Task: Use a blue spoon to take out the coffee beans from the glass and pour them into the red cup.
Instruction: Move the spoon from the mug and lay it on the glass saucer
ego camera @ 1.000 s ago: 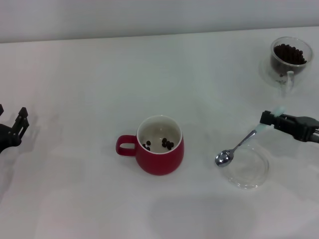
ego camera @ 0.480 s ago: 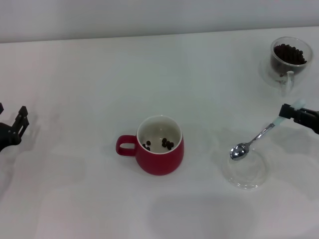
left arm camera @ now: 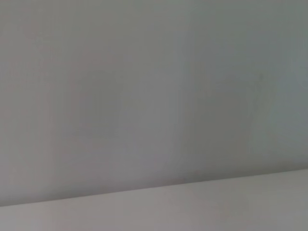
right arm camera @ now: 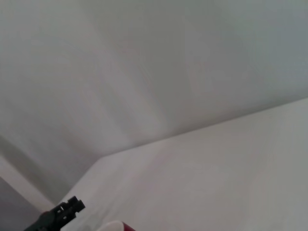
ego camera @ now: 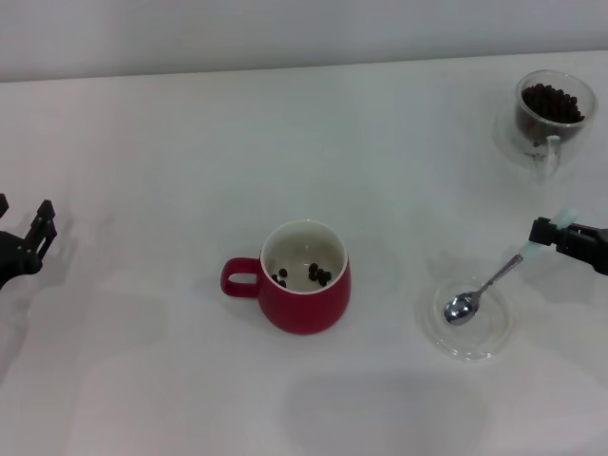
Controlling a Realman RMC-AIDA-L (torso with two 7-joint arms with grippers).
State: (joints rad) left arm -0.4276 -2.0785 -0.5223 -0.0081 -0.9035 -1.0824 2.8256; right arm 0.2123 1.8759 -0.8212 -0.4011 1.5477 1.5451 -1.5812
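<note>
The red cup (ego camera: pixel 306 290) stands mid-table with its handle to the left and a few coffee beans (ego camera: pixel 317 275) on its white inside. The glass (ego camera: pixel 552 113) with a heap of dark beans stands at the far right back. My right gripper (ego camera: pixel 544 232) is shut on the pale-blue handle of the blue spoon (ego camera: pixel 492 282). The spoon slants down, and its empty silver bowl sits low over or in a shallow clear dish (ego camera: pixel 486 338). My left gripper (ego camera: pixel 28 239) is parked open at the table's left edge; it also shows far off in the right wrist view (right arm camera: pixel 57 213).
The clear dish lies right of the red cup, in front of the glass. A sliver of the red cup's rim (right arm camera: pixel 115 225) shows in the right wrist view. The left wrist view shows only blank wall and table.
My right gripper has drawn back to the right and lowered. The spoon's bowl went from the dish's left rim to the dish's middle. The left arm has not moved.
</note>
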